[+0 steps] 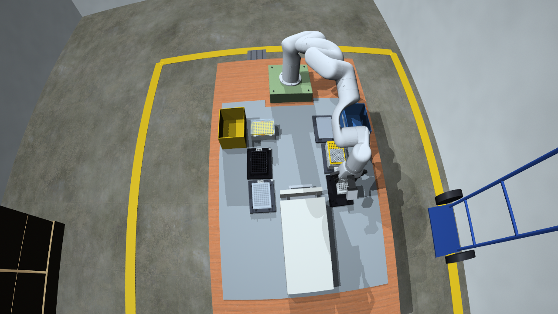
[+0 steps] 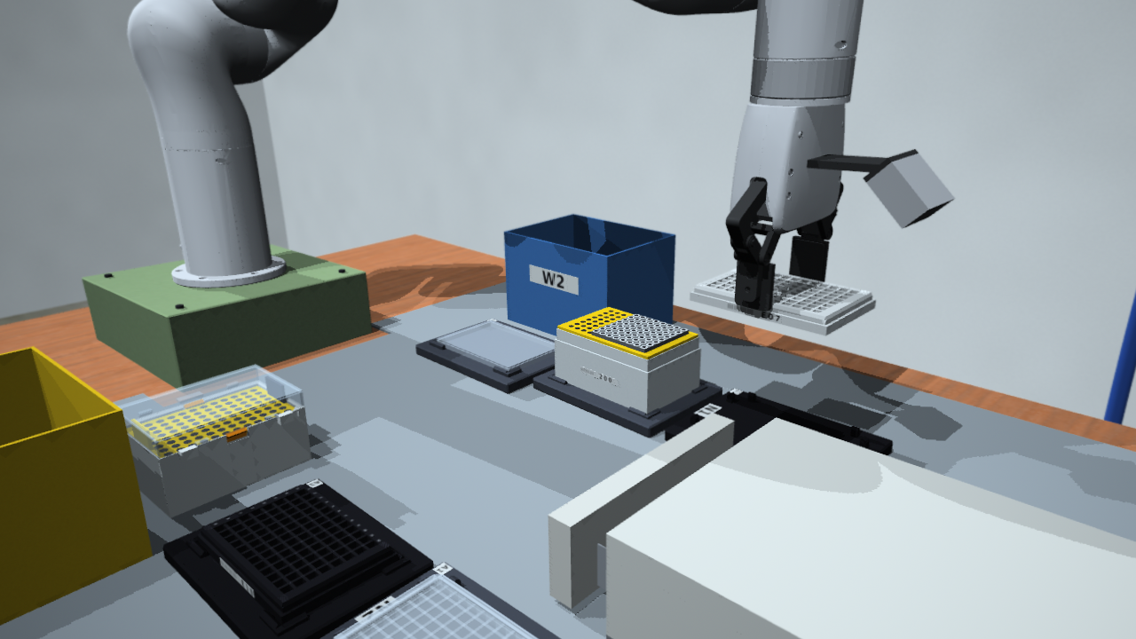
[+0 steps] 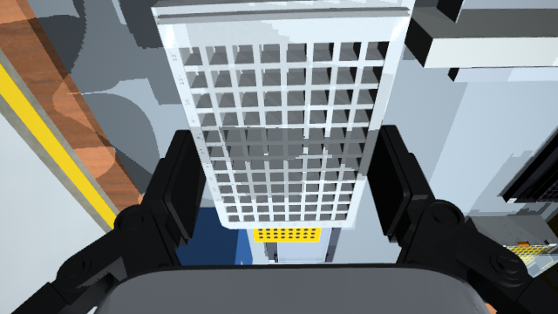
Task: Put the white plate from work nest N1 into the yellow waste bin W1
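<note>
My gripper (image 2: 766,289) is shut on the white well plate (image 2: 782,300), gripping it across its short sides. It holds the plate level, well above the empty black nest N1 (image 2: 802,417) at the right side of the bench. In the wrist view the plate (image 3: 283,126) sits between the two black fingers. From above, the plate (image 1: 342,186) hangs over the nest (image 1: 338,197). The yellow bin W1 (image 1: 232,127) stands upright and empty at the far left of the bench, and also shows in the side view (image 2: 47,469).
The blue bin W2 (image 2: 591,266) and an open tip rack (image 2: 627,357) stand just left of my gripper. A flat lid on a nest (image 2: 496,345), a lidded tip box (image 2: 210,429), a black plate (image 2: 297,548), a clear plate (image 2: 432,616) and the white cooler (image 2: 833,548) lie between.
</note>
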{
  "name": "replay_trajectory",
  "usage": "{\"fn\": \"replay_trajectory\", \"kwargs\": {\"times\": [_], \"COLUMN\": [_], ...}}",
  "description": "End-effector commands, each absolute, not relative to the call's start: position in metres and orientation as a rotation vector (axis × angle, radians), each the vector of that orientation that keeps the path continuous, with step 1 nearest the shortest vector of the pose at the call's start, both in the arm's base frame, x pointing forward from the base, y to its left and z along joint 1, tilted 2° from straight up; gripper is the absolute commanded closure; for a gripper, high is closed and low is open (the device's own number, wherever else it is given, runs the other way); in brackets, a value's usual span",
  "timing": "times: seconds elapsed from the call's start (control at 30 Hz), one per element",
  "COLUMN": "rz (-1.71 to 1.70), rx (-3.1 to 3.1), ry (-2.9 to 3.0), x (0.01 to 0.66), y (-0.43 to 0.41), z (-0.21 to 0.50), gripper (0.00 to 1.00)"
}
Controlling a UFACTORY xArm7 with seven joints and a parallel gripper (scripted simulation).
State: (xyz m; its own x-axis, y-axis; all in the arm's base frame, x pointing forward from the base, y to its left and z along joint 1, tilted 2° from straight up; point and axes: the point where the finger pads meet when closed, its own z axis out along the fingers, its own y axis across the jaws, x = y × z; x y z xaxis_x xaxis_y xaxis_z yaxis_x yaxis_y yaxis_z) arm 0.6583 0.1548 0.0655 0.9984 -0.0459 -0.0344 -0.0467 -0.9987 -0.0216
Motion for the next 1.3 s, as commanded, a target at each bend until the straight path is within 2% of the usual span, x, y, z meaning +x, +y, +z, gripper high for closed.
{"fn": "replay_trajectory", "kwargs": {"times": [0.0, 1.27], "rz": [0.041, 0.042], "rx": [-3.117, -3.117], "ry": [0.077, 0.077], "x": [0.651, 0.6], "y": [0.143, 0.074], "z": [0.069, 0.068], "gripper": [1.0, 1.0]}}
